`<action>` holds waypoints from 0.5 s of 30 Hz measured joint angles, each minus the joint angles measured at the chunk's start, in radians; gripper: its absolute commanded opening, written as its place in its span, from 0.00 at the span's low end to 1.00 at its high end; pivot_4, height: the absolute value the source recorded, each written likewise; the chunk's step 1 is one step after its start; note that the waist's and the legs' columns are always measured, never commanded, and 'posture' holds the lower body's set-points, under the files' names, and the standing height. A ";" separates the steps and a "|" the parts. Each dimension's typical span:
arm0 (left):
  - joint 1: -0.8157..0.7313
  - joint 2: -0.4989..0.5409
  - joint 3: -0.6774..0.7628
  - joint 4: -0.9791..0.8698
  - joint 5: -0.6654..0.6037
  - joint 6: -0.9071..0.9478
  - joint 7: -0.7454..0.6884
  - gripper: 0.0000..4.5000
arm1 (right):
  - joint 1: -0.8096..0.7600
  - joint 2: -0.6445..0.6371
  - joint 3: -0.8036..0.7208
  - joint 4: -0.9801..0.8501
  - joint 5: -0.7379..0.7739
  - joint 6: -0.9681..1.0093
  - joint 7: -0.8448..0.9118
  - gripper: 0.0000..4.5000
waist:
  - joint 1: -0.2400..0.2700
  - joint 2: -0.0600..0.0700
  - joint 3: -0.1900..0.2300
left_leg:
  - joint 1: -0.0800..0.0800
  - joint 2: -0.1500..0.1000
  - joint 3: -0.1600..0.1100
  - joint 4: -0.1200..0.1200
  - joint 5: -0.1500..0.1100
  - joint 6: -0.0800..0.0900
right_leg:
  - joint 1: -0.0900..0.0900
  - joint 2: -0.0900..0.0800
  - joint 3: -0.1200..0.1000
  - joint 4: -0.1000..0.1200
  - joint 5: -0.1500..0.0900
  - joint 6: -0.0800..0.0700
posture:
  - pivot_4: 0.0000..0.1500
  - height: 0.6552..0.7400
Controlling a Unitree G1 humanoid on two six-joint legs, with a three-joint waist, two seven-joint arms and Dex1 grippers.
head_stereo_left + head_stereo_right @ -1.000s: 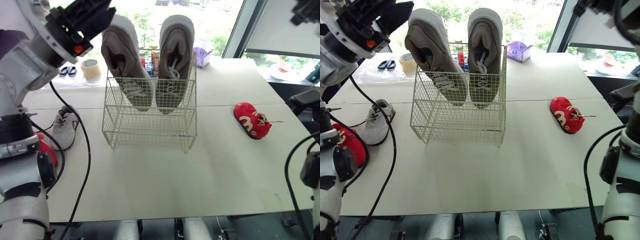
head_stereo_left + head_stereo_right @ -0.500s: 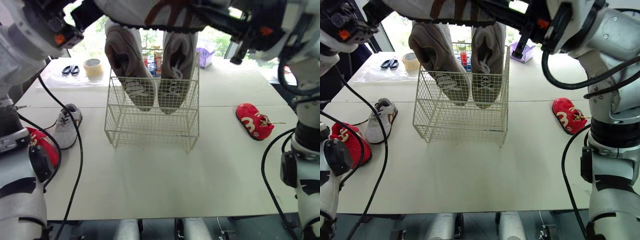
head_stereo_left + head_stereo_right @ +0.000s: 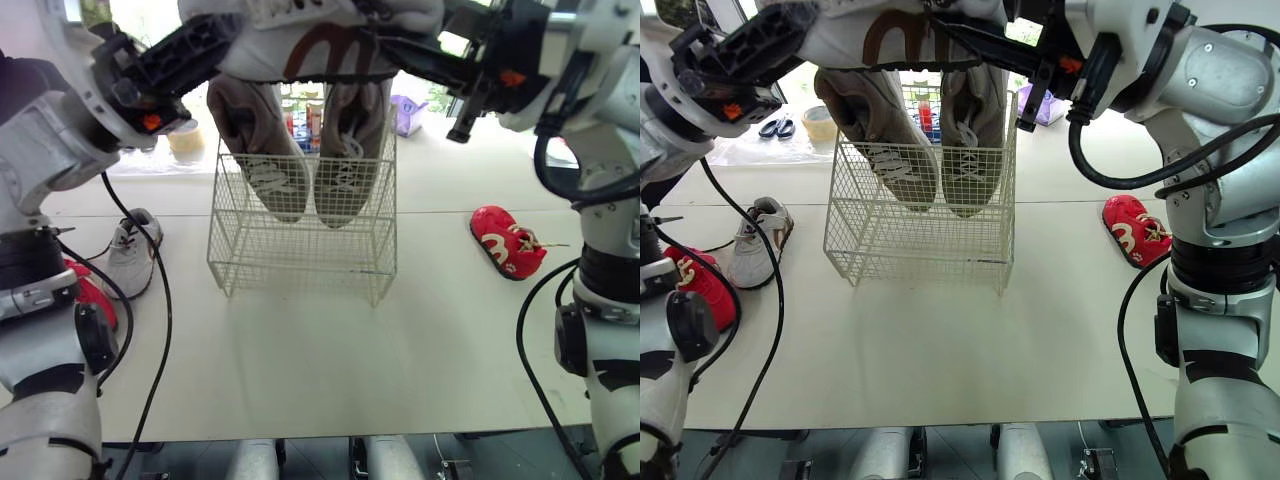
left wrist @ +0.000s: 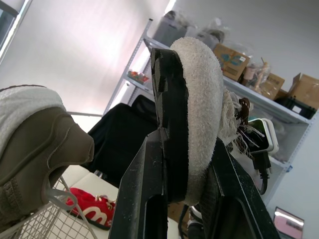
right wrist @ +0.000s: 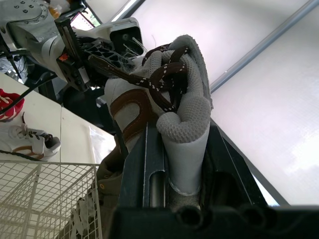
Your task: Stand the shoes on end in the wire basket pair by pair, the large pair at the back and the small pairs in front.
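Since 1 s ago the right hand (image 3: pixel 395 55) has swung in to meet the left hand (image 3: pixel 225 35). A white sneaker (image 3: pixel 320 45) with brown trim spans between them, above the wire basket (image 3: pixel 300 255).

Left hand: fingers clamped on one end, sole to upper. Right hand: clamped on the laced collar end.

Grey large pair (image 3: pixel 275 150) stands on end at the basket's back. Red shoe (image 3: pixel 507 243) lies on the desk (image 3: pixel 350 350), right of the basket.

A second ago our left claw (image 3: pixel 232 27) hung alone beside the basket and our right claw (image 3: pixel 395 50) was far off at the upper right. Both now meet above the wire basket (image 3: pixel 300 250), clamped on a white shoe (image 3: pixel 320 45) that has sunk slightly in the last half-second.
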 measured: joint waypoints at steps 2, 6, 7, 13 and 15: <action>0.003 -0.032 0.009 -0.004 -0.017 -0.007 0.038 0.05 | 0.013 0.026 -0.059 -0.014 0.113 0.084 -0.037 0.48 | 0.001 0.000 0.000 | 0.000 0.000 0.000 0.000 0.000 0.000 | 0.000 0.000 0.000 0.000 0.000 0.000 | 1.00 0.00; 0.059 -0.135 0.082 -0.058 -0.147 -0.118 0.187 0.05 | 0.096 0.142 -0.330 0.005 0.487 0.283 -0.304 0.94 | 0.005 -0.001 -0.001 | 0.000 0.000 -0.001 0.003 0.000 0.000 | 0.003 -0.001 -0.001 0.000 0.001 0.001 | 1.00 0.00; 0.079 -0.151 0.096 -0.083 -0.172 -0.144 0.216 0.05 | 0.123 0.170 -0.372 0.007 0.547 0.303 -0.371 0.97 | 0.004 -0.001 -0.001 | 0.000 0.000 -0.001 0.003 0.000 0.000 | 0.002 -0.001 0.000 0.001 0.001 0.001 | 1.00 0.00; 0.164 -0.366 0.086 -0.301 -0.216 -0.351 0.382 0.05 | 0.296 0.482 -0.370 -0.074 0.805 0.302 -0.724 0.97 | -0.001 -0.001 -0.001 | 0.000 0.000 0.000 0.004 0.000 0.000 | -0.001 -0.001 0.001 0.007 0.001 0.001 | 1.00 0.00; 0.168 -0.413 0.071 -0.339 -0.215 -0.399 0.404 0.05 | 0.301 0.546 -0.314 -0.093 0.802 0.283 -0.762 0.97 | -0.001 -0.001 -0.001 | 0.000 0.000 0.000 0.004 0.000 0.000 | -0.003 -0.001 0.002 0.011 0.001 0.001 | 1.00 0.00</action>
